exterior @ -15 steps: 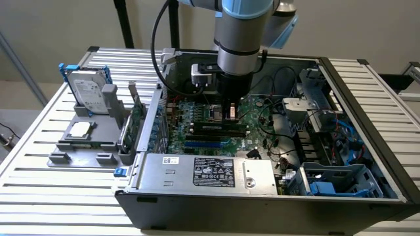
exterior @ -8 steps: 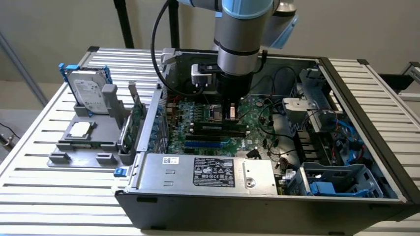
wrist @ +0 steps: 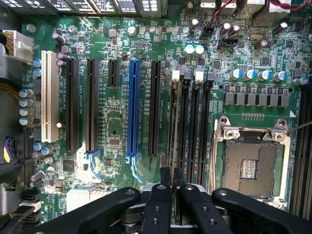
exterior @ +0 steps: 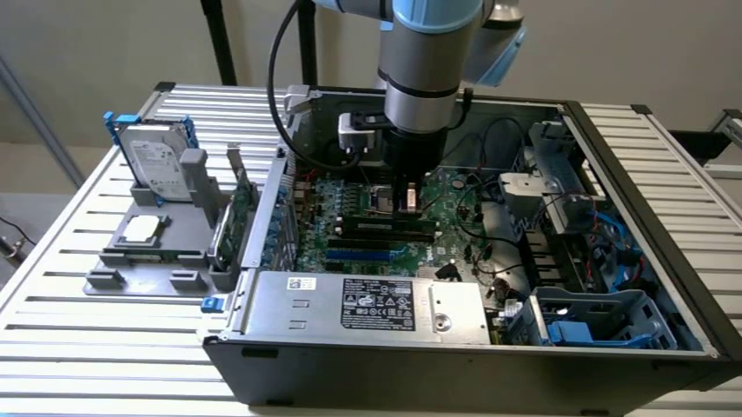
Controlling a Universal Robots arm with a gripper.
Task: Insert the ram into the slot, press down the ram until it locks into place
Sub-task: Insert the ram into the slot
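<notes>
Ram (wrist: 173, 181) edge-on, pinched between the closed fingers (wrist: 158, 204) of the gripper (wrist: 173, 171). It sits in line with the memory slot (wrist: 173, 122) nearest the blue PCIe slot (wrist: 132, 107). Seating cannot be told. The CPU socket (wrist: 251, 168) lies beyond.

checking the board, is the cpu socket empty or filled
Empty: the cpu socket shows bare contacts inside its silver frame, no chip seated.

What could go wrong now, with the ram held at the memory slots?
1. The ram, clamped in the gripper, stands edge-on over the slot, one of four close parallel ones; a small offset could put it in a neighbouring slot.
2. Whether the end clips are open is unclear; pressing against a closed one could strain the ram.
3. The open CPU socket lies beside them; a dropped ram might hit it.
</notes>
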